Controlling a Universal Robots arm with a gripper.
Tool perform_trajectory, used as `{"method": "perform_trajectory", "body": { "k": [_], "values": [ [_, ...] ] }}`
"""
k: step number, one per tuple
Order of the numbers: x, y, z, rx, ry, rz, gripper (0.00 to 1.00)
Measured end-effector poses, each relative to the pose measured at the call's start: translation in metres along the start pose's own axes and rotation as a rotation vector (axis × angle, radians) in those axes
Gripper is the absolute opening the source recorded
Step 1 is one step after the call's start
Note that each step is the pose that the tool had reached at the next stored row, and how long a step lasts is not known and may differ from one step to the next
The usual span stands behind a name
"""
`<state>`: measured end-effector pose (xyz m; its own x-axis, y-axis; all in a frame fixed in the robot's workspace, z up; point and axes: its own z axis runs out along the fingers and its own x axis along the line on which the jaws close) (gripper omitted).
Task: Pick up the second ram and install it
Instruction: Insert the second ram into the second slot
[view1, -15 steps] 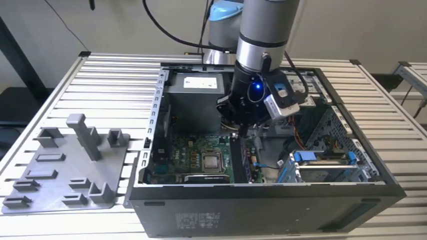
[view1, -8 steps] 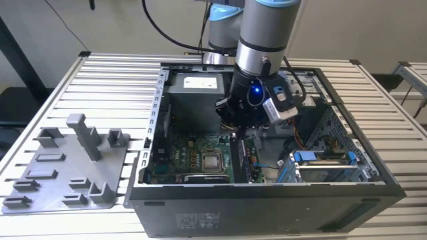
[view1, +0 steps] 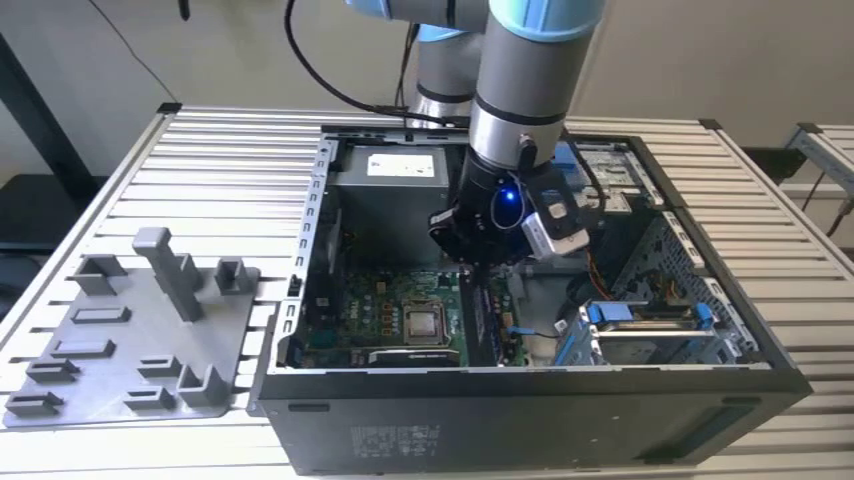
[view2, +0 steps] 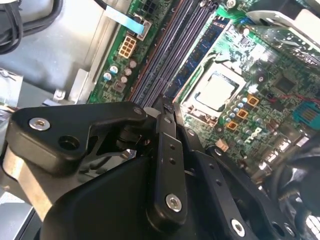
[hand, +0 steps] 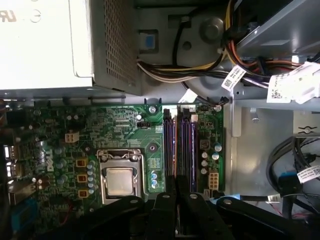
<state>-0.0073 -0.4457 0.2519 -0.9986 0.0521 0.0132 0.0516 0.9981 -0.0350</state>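
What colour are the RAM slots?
Purple-black RAM slots, clearest in the first wrist view.

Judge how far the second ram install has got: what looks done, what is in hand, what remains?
Done: one memory stick appears seated in the slot beside the CPU socket. In hand: the gripper hangs inside the computer case right above the purple memory slots; whether it holds the second ram cannot be seen. Left: those purple slots look unfilled.

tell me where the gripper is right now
In the exterior view the gripper sits inside the open computer case, low over the memory slots, just to the exterior view's right of the CPU socket.
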Motion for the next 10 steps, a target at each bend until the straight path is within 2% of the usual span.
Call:
{"method": "perform_trajectory", "body": {
  "k": [4, 10],
  "values": [
    [0.0000, 0.0001, 0.0062, -0.0002, 0.0001, 0.000, 0.13],
    [0.0001, -0.0017, 0.0089, -0.0001, 0.0014, 0.002, 0.13]
  ]
}}
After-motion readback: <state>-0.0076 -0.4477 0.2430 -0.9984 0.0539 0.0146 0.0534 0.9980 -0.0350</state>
